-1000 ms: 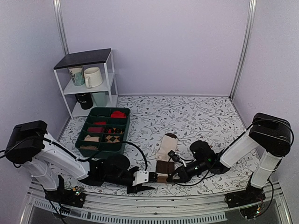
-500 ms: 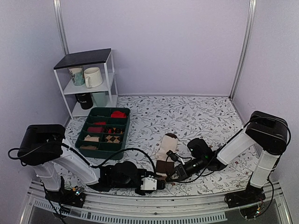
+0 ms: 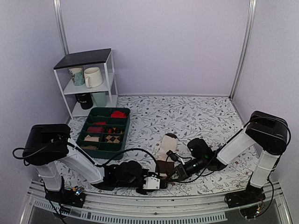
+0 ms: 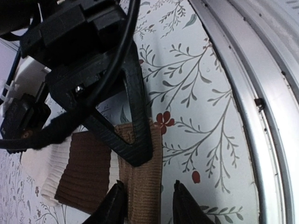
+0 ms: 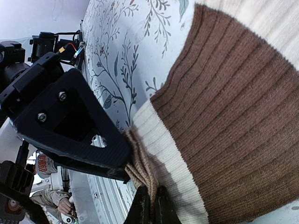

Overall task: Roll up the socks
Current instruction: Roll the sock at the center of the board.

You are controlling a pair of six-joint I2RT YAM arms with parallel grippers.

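One cuff (image 5: 139,170) of the socks (image 5: 233,93), right tool (image 5: 150,205) pinching it, left tool (image 4: 147,207) newly nearer, half-spread.

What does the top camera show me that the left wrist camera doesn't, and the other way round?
Only the top view: the shelf of mugs, the green tray, and the socks' whole length up to the dark toe. Only the left wrist view: the left gripper open astride the tan cuff, with the right gripper's black tip down on that cuff. Both: the socks' near end, the right gripper and the metal rail along the near edge.
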